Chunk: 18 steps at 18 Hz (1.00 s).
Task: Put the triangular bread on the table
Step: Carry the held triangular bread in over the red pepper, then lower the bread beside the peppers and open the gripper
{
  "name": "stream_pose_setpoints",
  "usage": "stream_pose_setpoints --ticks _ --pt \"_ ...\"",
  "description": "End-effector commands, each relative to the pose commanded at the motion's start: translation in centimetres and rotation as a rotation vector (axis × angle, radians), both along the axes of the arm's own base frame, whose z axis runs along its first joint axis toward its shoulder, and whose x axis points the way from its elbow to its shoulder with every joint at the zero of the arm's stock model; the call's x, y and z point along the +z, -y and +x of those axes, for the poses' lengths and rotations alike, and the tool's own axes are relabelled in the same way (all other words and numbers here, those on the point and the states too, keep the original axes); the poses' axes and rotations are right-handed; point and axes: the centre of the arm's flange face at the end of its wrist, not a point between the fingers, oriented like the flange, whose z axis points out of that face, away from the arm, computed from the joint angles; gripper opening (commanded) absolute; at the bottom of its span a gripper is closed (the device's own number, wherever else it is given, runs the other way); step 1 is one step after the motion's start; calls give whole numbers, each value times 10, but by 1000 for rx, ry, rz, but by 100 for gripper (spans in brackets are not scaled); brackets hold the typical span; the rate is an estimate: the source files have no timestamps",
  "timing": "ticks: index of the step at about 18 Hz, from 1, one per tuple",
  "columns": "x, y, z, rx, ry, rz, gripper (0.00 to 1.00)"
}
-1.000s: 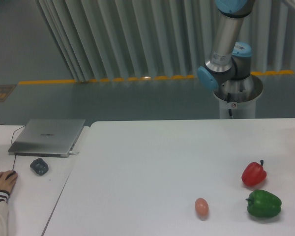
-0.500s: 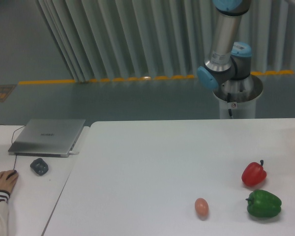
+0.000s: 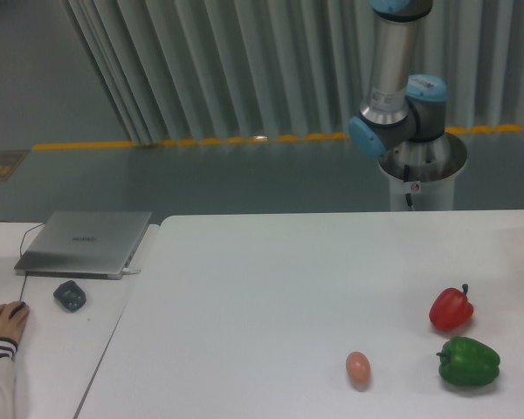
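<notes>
1. The table (image 3: 271, 288) is a plain white top filling the lower middle and right of the view.
2. The triangular bread does not show anywhere in this view, so its place cannot be told.
3. The gripper is out of frame; only the arm's (image 3: 393, 61) grey upright link and blue-capped joints show above its base pedestal (image 3: 422, 179) behind the table's far edge. Whether the fingers are spread or pressed together cannot be told.
4. 3 items lie on the table's right part: a red pepper (image 3: 451, 308), a green pepper (image 3: 468, 362) just in front of it, and a pinkish-brown egg (image 3: 358, 368) to the left of the green pepper, apart from it.
5. On the smaller white desk (image 3: 61, 349) at left sit a closed silver laptop (image 3: 86, 242), a small dark object (image 3: 69, 295), and a person's hand (image 3: 4, 321) resting on a mouse.
6. The laptop lid carries a small logo, too blurred to read. A small red-and-white sticker on the pedestal is also unreadable.
</notes>
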Motion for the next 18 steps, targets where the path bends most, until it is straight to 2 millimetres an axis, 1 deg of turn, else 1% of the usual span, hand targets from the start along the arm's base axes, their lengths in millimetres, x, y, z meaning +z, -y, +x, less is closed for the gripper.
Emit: stream_pose_setpoints --ticks 2,4,6,10,11,12,13,14,15,17,18 --pt "-1 -30 25 38 -3 5 4" --pt "-5 -50 41 80 -2 6 4" --pt "-7 -61 51 95 5 11 4" --pt "-18 -79 59 122 10 34 4" --pt "-18 -81 59 124 6 37 4" --pt "-21 -87 64 112 7 36 7" --pt "-22 -89 65 109 8 34 27" --pt "-24 -90 65 106 10 32 75" --pt "-25 -90 65 96 4 34 100" --pt "-22 -89 67 93 -17 44 100" --pt "-23 -86 68 98 -17 40 100"
